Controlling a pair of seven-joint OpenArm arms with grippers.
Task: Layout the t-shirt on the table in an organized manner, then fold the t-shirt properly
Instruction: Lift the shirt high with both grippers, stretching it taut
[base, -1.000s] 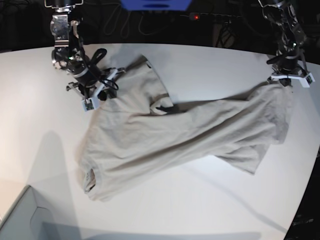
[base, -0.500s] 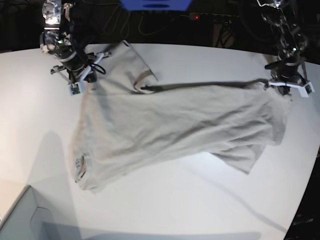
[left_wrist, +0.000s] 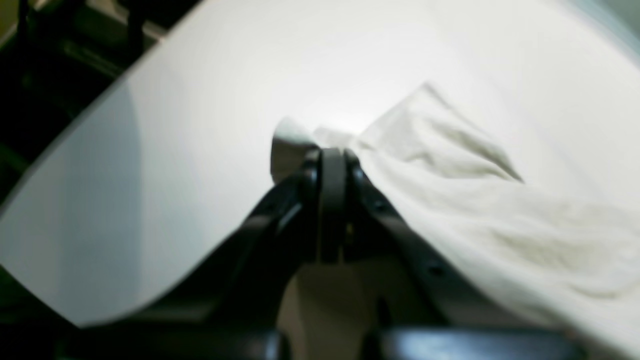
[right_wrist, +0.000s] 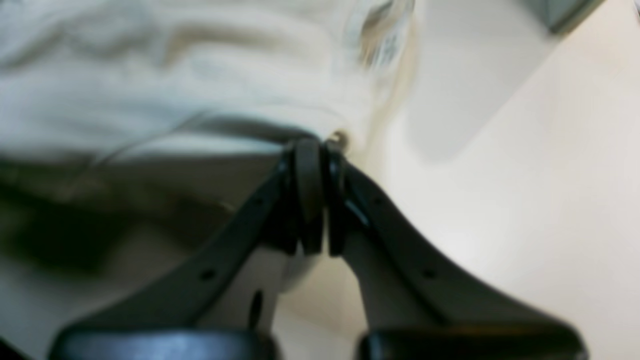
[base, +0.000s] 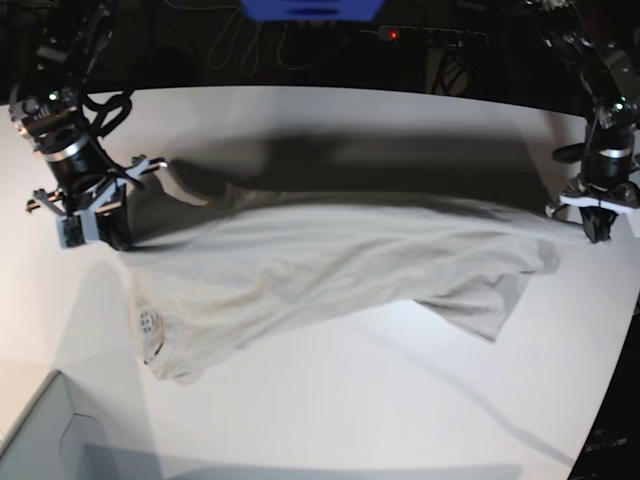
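Note:
The light grey-beige t-shirt (base: 330, 270) hangs stretched between my two grippers, sagging onto the white table (base: 400, 400). Its collar with the printed label (base: 150, 325) lies low on the left. My right gripper (base: 100, 228) is at the left of the base view, shut on the shirt's edge. The right wrist view shows those jaws (right_wrist: 312, 150) pinched on a fold of the t-shirt (right_wrist: 200, 75). At the right of the base view my left gripper (base: 597, 225) is shut on the opposite edge. In the left wrist view the tips (left_wrist: 332, 155) clamp the t-shirt (left_wrist: 500, 215) above the table (left_wrist: 200, 125).
A pale grey box corner (base: 40, 430) sits at the front left and also shows as the box corner (right_wrist: 565, 12) in the right wrist view. A blue object (base: 310, 8), cables and a power strip with a red light (base: 393, 34) lie behind the table. The table's curved edge runs down the right.
My right gripper shut on the shirt and pulled it left and toward the front. The left gripper moved right and forward. The shirt is now drawn out long between them.

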